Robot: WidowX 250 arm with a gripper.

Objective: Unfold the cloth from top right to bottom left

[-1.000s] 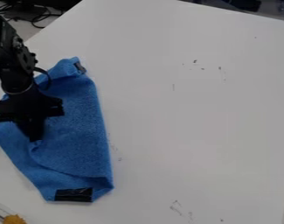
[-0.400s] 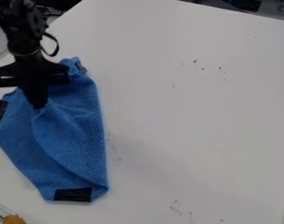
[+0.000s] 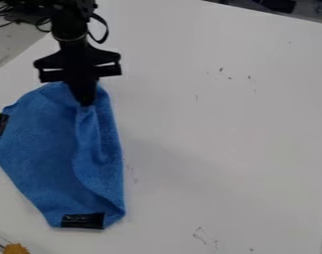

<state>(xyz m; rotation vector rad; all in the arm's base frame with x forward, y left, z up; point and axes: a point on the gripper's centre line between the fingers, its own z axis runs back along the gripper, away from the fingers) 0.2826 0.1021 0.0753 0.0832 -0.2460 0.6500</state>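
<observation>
A blue, soft-textured fabric cloth with black patches point(image 3: 40, 144) lies partly folded at the left of the frame, its upper end gathered and raised. One patch sits on its left edge, another along its bottom; a fold runs down its right side.

No readable text or numbers anywhere.
</observation>
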